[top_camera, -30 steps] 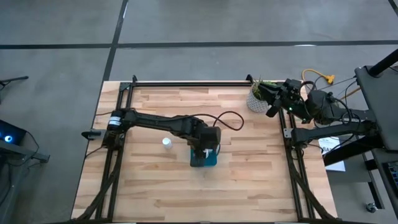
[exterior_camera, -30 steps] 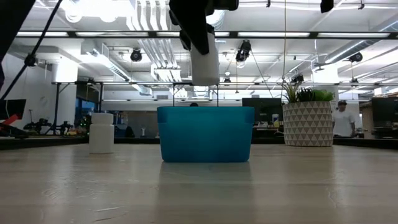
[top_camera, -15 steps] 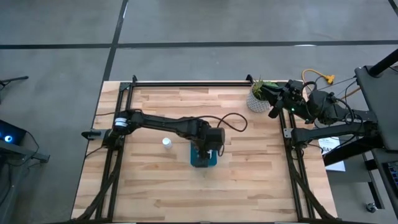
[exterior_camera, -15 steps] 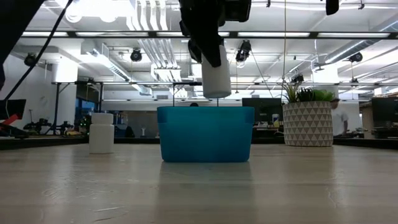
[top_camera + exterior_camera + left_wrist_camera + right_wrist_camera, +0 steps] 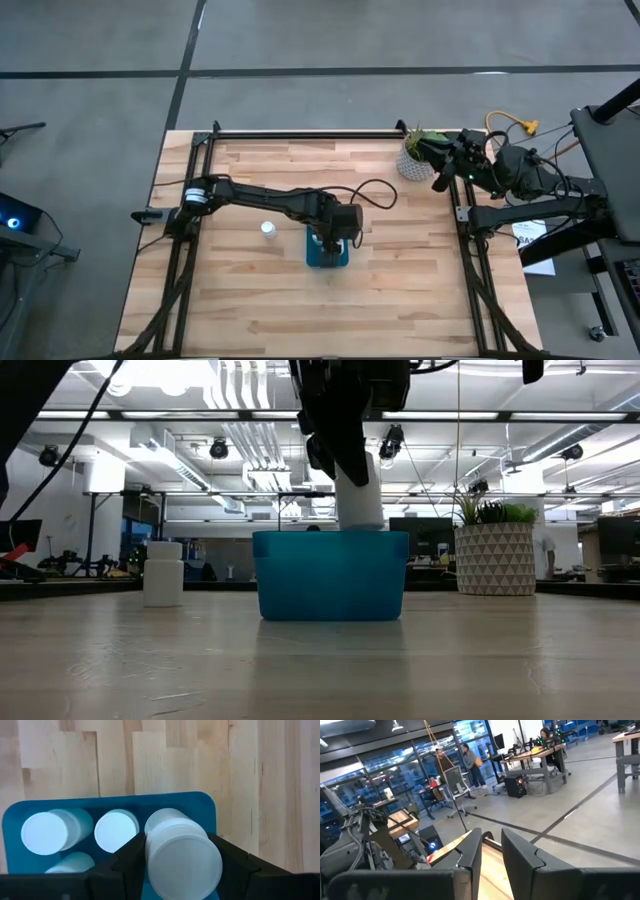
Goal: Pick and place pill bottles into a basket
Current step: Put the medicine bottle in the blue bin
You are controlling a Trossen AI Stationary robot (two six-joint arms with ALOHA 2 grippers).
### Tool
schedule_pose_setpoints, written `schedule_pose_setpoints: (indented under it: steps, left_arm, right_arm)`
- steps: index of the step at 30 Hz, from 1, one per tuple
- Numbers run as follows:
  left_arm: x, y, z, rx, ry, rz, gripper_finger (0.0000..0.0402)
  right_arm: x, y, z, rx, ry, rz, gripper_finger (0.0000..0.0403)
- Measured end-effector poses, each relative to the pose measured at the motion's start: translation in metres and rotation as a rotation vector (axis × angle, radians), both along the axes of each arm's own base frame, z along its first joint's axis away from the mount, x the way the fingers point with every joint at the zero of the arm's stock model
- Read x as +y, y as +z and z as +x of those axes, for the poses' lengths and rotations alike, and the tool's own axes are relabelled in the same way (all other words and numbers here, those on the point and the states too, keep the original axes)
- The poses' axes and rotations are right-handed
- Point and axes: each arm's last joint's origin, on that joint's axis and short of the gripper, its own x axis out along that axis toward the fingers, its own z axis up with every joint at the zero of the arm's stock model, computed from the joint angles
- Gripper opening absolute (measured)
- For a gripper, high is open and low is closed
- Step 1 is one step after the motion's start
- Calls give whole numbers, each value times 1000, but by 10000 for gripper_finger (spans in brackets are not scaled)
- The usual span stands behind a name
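Observation:
My left gripper (image 5: 338, 240) is over the teal tray (image 5: 326, 261), shut on a white pill bottle (image 5: 358, 500) whose lower end dips behind the tray's rim (image 5: 330, 536). The left wrist view shows three capped bottles standing in the tray, among them one at the end (image 5: 45, 832) and one beside the held bottle (image 5: 116, 831). One more bottle (image 5: 268, 230) stands on its base on the table, left of the tray. My right gripper (image 5: 437, 172) waits at the table's far right, beside the plant pot, with a narrow gap between its fingers (image 5: 470, 851). My left gripper pinches the bottle's side wall (image 5: 155, 840) near its cap end between its two fingers (image 5: 129, 856), one on each side. The fingers come from above, pointing down. The bottle hangs nearly upright, slightly tilted, its lower end inside the tray's right end; whether it touches the floor is hidden.
A white patterned pot with a green plant (image 5: 412, 160) stands at the far right of the table, close to my right gripper. Black frame rails run along the left, right and far edges (image 5: 300, 133). Bare wood lies on the near half of the table.
My left gripper has moved a little toward the table's right edge and down with the bottle. The bottle has gone from well above the tray to having its lower end behind the tray's rim, and it has tipped slightly.

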Motion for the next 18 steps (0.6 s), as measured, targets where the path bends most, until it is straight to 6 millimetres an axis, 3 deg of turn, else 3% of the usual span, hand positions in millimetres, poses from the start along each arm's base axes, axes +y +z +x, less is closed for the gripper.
schedule_pose_setpoints:
  steps: [10,18]
  left_arm:
    - [0,-1,1,-7,1,0,164]
    - [-2,-29,11,53,-12,-27,164]
  right_arm:
    - [0,-2,0,15,18,3,68]
    - [1,-1,0,13,20,3,68]
